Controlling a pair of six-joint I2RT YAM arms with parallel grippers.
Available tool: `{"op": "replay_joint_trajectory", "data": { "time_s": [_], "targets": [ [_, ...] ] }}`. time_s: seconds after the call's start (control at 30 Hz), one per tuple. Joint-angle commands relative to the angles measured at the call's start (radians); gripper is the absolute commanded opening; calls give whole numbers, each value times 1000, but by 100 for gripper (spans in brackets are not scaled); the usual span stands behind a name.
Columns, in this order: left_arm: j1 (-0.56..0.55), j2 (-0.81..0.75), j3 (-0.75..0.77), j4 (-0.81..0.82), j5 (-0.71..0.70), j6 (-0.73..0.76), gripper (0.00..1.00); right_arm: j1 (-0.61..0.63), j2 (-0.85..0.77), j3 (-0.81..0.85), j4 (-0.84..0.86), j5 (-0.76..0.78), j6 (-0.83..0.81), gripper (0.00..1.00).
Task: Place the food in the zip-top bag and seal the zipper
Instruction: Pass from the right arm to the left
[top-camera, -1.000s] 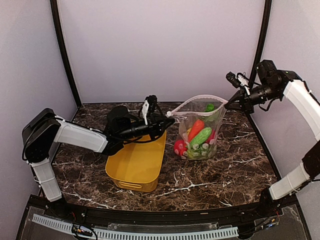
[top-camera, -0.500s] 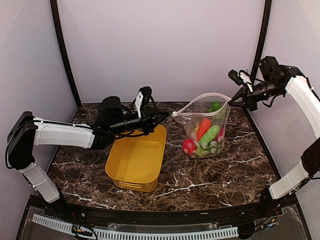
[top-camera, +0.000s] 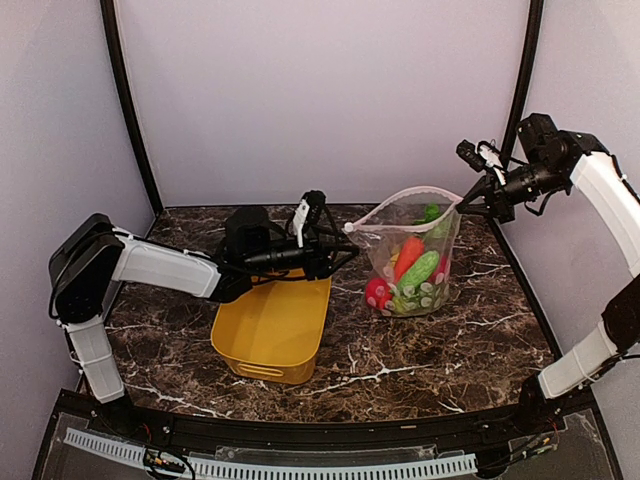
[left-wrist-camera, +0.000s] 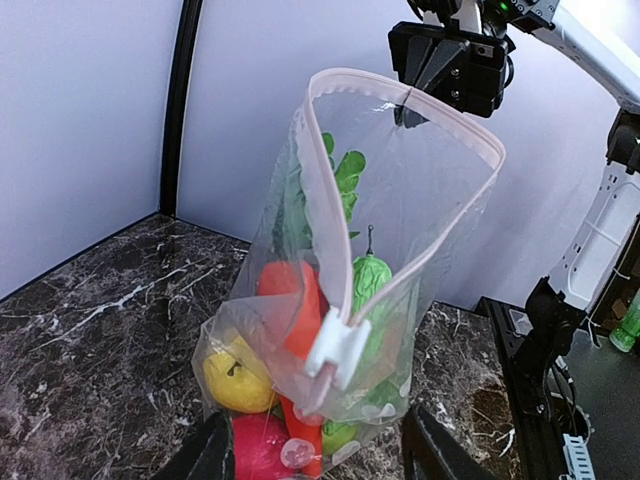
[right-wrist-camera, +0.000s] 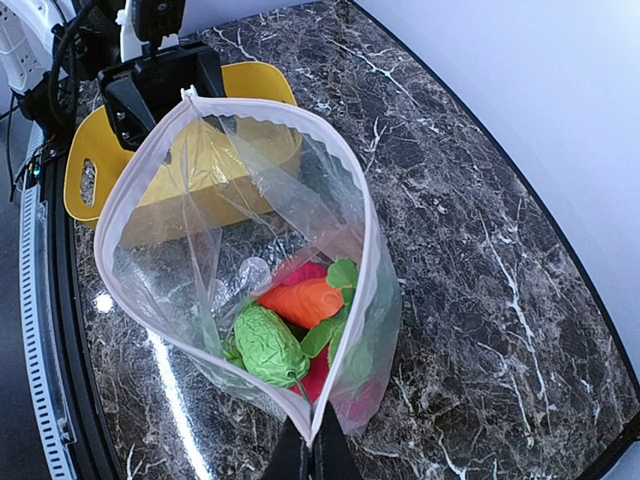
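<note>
1. The clear, floppy, dot-patterned plastic zip-top bag (left-wrist-camera: 420, 220) stands upright right of centre on the dark marble-patterned table (top-camera: 450, 340). Its loaded bottom is down at the tabletop and its mouth is lifted and gaping.
2. The right gripper (right-wrist-camera: 312, 452) has its fingers pressed together on the bag's mouth edge at the right-hand corner and holds that corner up.
3. The thin pinkish zipper strip (left-wrist-camera: 319, 200) runs round the mouth as an open loop, its two sides well apart. They meet at a small white plastic slider (left-wrist-camera: 338, 352) at the corner facing the left arm.
4. The left gripper (left-wrist-camera: 327, 455) reaches across the yellow rectangular plastic tub (top-camera: 270, 330) toward that slider corner. Its fingers stand well apart and clamp nothing. The slider sits just ahead of them, and I cannot tell whether either finger touches the bag.
5. The toy food lies heaped in the bottom of the bag:
   - an orange-red plastic carrot (right-wrist-camera: 300, 300) with green leaves (left-wrist-camera: 348, 175);
   - a bumpy green toy fruit with a stem (right-wrist-camera: 268, 345) beside the carrot;
   - a yellow toy lemon (left-wrist-camera: 238, 375) low against the wall nearest the left arm;
   - a round red toy fruit (left-wrist-camera: 260, 450) just below the lemon.
6. The tub sits on the table left of the bag, apart from it.
</note>
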Motion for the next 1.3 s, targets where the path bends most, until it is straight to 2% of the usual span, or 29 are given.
{"op": "replay_joint_trajectory", "data": {
  "time_s": [0.0, 0.17, 0.33, 0.5, 0.63, 0.77, 0.87, 1.03, 1.27],
  "targets": [
    [5, 55, 79, 80, 70, -46, 54, -5, 5, -7, 3, -36, -2, 0],
    [4, 113, 136, 147, 114, -90, 42, -5, 9, -11, 3, -42, -3, 0],
    [5, 141, 167, 148, 129, -101, 18, -5, 12, -4, 3, -47, 1, 0],
    [5, 99, 112, 152, 90, -87, 4, -19, 7, 28, 6, -9, 0, 0],
    [7, -3, 70, 69, 20, -41, 1, -56, 21, 55, 1, -9, -14, 0],
    [7, -61, 89, -65, 2, -9, 1, -55, 39, 45, -44, -61, -39, 2],
    [5, -66, 115, -125, 13, -41, 1, -43, 59, 83, -108, -127, -62, 24],
    [-24, -101, 147, -251, 27, -17, 1, 34, 52, 205, -164, -114, -35, 34],
    [-91, -147, 319, -707, -51, 153, 1, 198, 92, 235, -107, -66, 8, 36]
  ]
}}
